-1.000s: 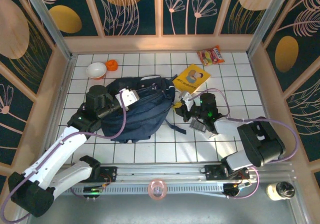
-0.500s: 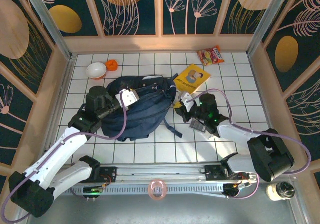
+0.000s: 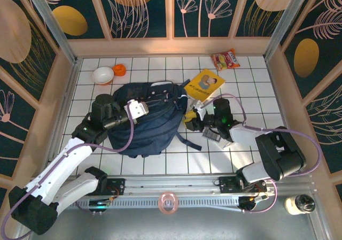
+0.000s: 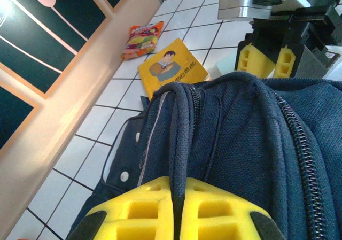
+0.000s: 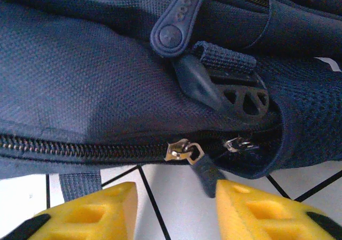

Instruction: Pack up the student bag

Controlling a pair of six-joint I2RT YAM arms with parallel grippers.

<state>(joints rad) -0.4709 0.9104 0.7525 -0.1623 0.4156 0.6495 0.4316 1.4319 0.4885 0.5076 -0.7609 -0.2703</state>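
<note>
Watching from above the table: the student bag (image 3: 152, 128) lies slumped mid-table on the white tiles, between the two arms. The left gripper (image 4: 177, 194) is clamped tight on a fold of the bag's fabric, pinning that end. The right gripper (image 5: 176, 192) has its yellow fingers apart with nothing in them, sitting just below the silver zip slider (image 5: 183, 152) (there's a second slider (image 5: 238, 144) right beside it, so two in all).

My guess is the step is working that zip. I'd nudge up a touch, pinch the dark pull tab hanging off the slider rather than the fabric, then drag along the teeth while the left holds the fold taut.

Stuff waiting behind the bag:
- one yellow book (image 3: 206, 83)
- one snack packet (image 3: 225, 59)
- one white bowl (image 3: 102, 75)
- one small orange thing (image 3: 119, 69), can't tell what from here
</note>
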